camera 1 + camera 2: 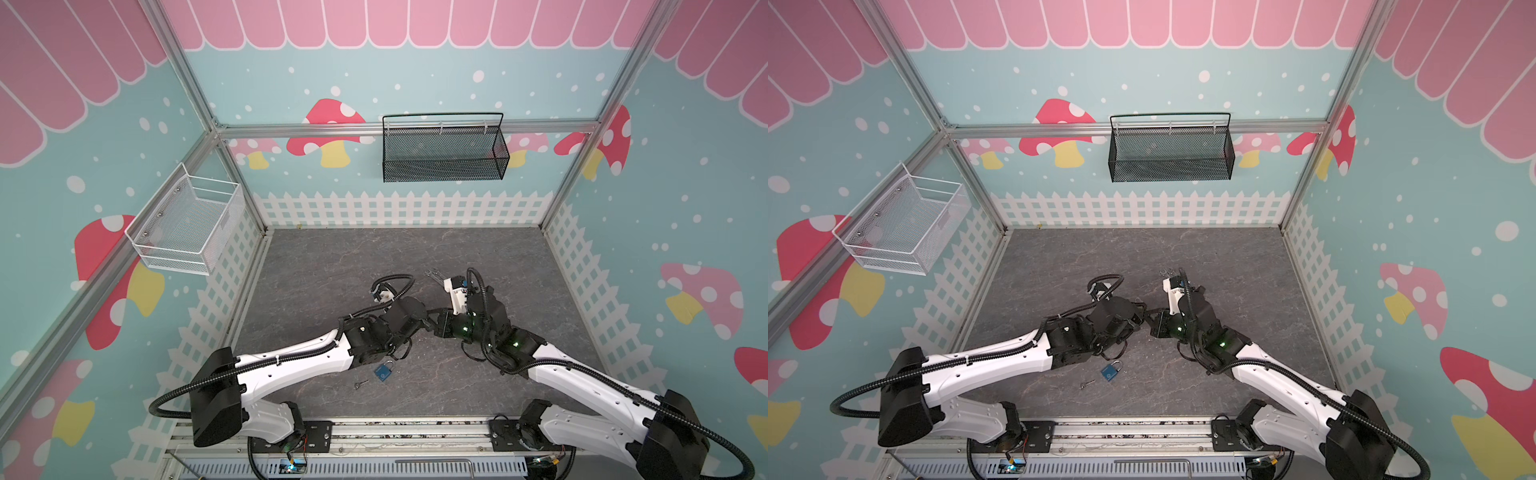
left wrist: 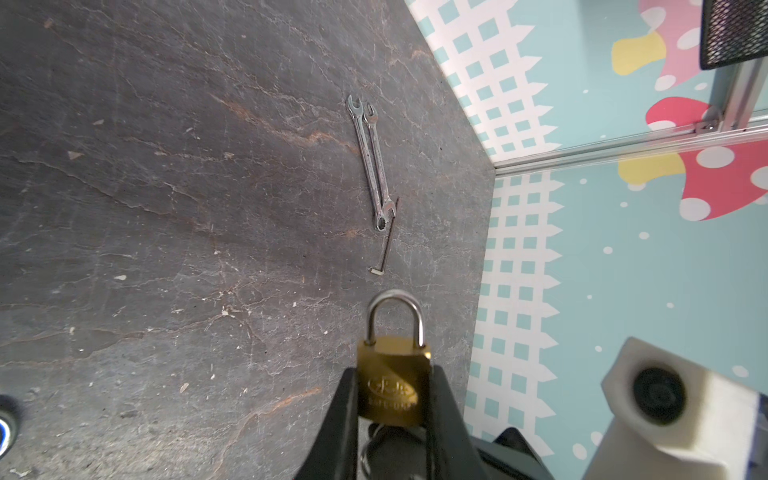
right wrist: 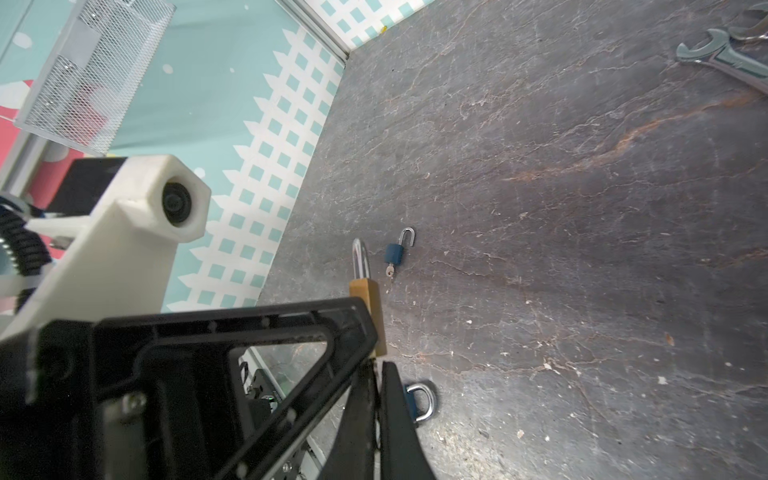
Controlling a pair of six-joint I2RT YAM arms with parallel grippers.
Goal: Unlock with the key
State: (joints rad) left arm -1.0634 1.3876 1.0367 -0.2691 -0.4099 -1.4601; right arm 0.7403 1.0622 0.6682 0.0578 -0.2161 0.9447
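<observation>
Left end effector (image 2: 394,376) — clamped on brass padlock (image 2: 392,390); right end effector (image 3: 376,370) — pinched together, tips at padlock's base

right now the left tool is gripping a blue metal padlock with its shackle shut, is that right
Not blue: the left tool is gripping a brass-coloured metal padlock with its shackle shut, as the left wrist view shows. The blue padlock lies ungripped in both top views.

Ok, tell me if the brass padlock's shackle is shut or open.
Shut. Both legs of the shackle sit down in the brass padlock body, which the left gripper clamps.
</observation>
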